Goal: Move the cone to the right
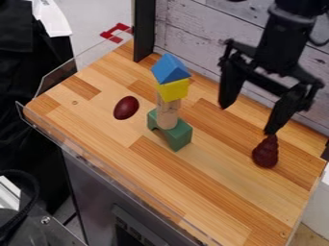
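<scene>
The black gripper [247,119] hangs over the right part of the wooden table, its two fingers spread wide with nothing between them. A dark red, bumpy cone [265,153] stands near the table's right side, its narrow tip up. The fingertip on the right of the view ends right at the cone's tip; whether they touch I cannot tell. The other fingertip is farther left and back, apart from the cone.
A block tower stands mid-table: green arch [178,137], wooden cylinder [167,115], yellow block [173,90], blue triangular block [169,68] on top. Left of it lies a dark red egg-shaped thing [126,107]. Clear plastic edging [83,61] runs along the table's left edges.
</scene>
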